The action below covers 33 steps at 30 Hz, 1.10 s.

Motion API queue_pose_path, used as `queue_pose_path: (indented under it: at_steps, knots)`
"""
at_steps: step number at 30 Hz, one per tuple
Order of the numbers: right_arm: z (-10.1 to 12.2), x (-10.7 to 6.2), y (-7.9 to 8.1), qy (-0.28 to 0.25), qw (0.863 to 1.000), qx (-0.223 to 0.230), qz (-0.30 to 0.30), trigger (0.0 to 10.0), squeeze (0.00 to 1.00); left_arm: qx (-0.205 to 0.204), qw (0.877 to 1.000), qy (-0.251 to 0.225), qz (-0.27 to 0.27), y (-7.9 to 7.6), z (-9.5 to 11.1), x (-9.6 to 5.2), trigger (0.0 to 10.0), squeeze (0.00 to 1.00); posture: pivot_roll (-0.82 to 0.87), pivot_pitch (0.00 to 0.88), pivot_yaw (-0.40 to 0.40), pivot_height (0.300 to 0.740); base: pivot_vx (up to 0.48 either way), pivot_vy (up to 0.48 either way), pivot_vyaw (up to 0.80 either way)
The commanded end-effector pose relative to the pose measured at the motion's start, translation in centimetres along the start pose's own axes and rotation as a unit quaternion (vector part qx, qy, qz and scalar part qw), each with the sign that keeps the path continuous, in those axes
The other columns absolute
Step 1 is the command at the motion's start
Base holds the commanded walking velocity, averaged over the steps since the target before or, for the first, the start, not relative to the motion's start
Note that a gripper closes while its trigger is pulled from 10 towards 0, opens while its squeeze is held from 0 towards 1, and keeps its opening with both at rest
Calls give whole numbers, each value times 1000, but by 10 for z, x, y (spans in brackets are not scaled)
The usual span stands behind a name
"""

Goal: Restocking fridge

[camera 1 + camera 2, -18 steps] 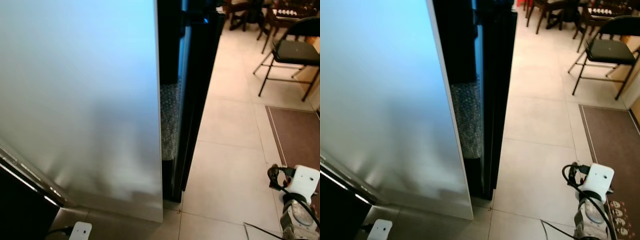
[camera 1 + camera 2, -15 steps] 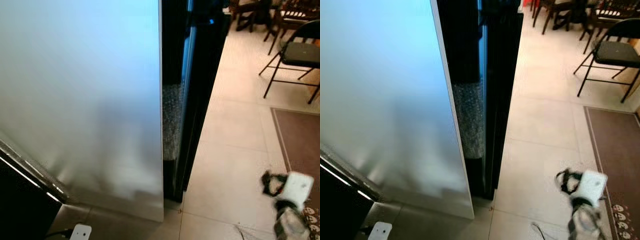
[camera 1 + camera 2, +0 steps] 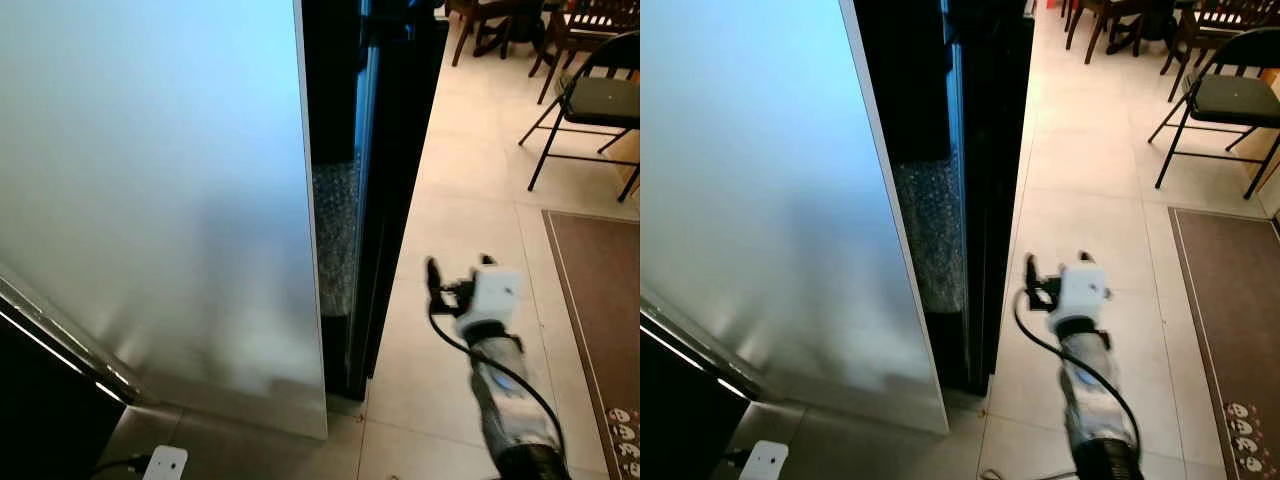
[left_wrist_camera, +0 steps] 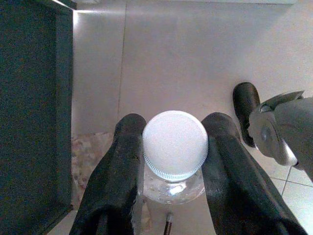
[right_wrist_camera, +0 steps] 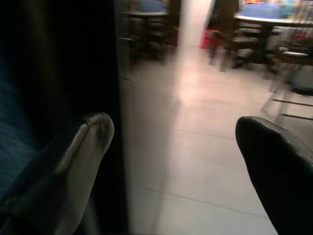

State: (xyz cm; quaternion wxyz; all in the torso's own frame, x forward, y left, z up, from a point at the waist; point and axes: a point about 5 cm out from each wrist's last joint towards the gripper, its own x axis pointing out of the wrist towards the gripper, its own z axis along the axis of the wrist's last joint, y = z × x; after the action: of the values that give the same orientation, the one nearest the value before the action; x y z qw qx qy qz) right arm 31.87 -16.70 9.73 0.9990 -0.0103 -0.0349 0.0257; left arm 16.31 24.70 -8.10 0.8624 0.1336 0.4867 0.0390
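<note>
Clear plastic bottle [image 4: 174, 166], white-capped, is held upright between the fingers of the left end effector [image 4: 172, 147]. Right end effector [image 3: 450, 285] is raised with fingers spread wide, nothing held, just beside the dark edge of the fridge door [image 3: 385, 180]. Door edge should be hooked squarely before pulling, judging by the approach. No labels or writing legible.

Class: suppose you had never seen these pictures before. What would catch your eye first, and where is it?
The tall pale fridge door fills the robot's left, edge-on beside a dark gap. The right gripper, fingers open, reaches over the floor tiles toward that gap. The left gripper clamps a white-capped bottle.
</note>
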Motion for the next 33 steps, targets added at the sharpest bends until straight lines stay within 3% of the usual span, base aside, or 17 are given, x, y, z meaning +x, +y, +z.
queue_pose_path:
  at_steps: [1, 8, 9, 14, 17, 21, 22, 33]
  knots:
    - [1, 6, 14, 17, 1000, 4, 17, 10000, 0, 5, 1000, 9, 0, -4, -4, 0, 10000, 0, 71, 28, 33, 740, 0, 0, 0]
    - [3, 18, 28, 40, 999, 19, 18, 10000, 0, 1, 1000, 8, -1, -10, -2, 0, 10000, 0, 82, 18, 31, 740, 0, 0, 0]
    - [5, 24, 33, 47, 998, 28, 26, 10000, 1000, 1, 1000, 8, -2, -11, -1, 0, 10000, 0, 85, 19, 34, 740, 0, 0, 0]
    - [10, 32, 45, 56, 996, 36, 51, 10000, 1000, -1, 1000, 8, -1, -11, 0, 1, 10000, 0, 90, 25, 34, 740, 0, 0, 0]
    - [11, 35, 60, 65, 993, 35, 96, 10000, 1000, -3, 1000, 7, 0, -10, 1, 1, 10000, 0, 91, 30, 37, 740, 0, 0, 0]
    - [14, 40, 63, 70, 992, 26, 98, 10000, 976, -4, 1000, 6, -1, -11, 2, 1, 10000, 0, 91, 33, 36, 740, 0, 0, 0]
    - [14, 41, 63, 72, 992, 22, 100, 10000, 0, -4, 1000, 5, -1, -11, 2, 1, 10000, 0, 89, 33, 35, 740, 0, 0, 0]
    - [26, 56, 57, 65, 993, 2, 101, 10000, 0, -11, 1000, 4, -2, -13, 3, 1, 10000, 0, 92, 28, 23, 740, 0, 0, 0]
